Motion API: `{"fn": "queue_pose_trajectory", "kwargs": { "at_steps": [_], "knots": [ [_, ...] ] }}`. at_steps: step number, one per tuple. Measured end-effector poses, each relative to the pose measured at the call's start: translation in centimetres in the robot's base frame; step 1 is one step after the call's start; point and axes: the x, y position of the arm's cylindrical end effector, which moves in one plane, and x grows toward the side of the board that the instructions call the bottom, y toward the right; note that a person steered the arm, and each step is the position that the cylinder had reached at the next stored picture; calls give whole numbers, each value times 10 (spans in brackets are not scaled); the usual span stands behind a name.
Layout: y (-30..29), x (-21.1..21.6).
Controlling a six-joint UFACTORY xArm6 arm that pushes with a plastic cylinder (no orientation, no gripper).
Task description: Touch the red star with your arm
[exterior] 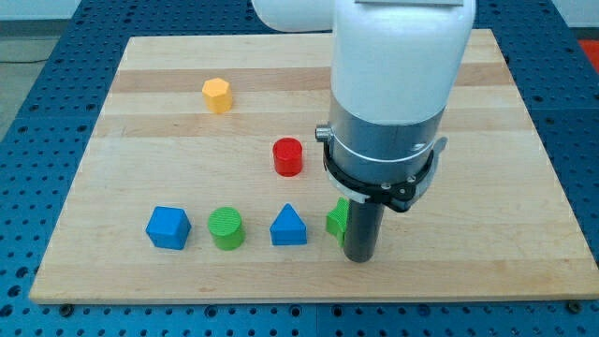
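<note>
No red star shows in the camera view; the arm's white and grey body covers much of the board's middle and right. A red cylinder (288,156) stands near the board's centre. My tip (359,256) rests on the board near the view's bottom, just right of a green block (337,220) that the rod partly hides, its shape unclear. The tip seems to touch or nearly touch that green block. The red cylinder lies up and to the left of the tip, well apart from it.
A yellow hexagonal block (217,95) sits at the upper left. Along the bottom stand a blue cube-like block (168,227), a green cylinder (226,228) and a blue triangle (288,227). The wooden board (112,131) lies on a blue perforated table.
</note>
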Motion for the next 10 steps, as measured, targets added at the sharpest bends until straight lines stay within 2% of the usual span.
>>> {"fn": "queue_pose_trajectory", "kwargs": {
  "at_steps": [1, 2, 4, 7, 10],
  "knots": [
    [38, 0],
    [72, -17],
    [130, -97],
    [85, -127],
    [88, -159]
  ]
}}
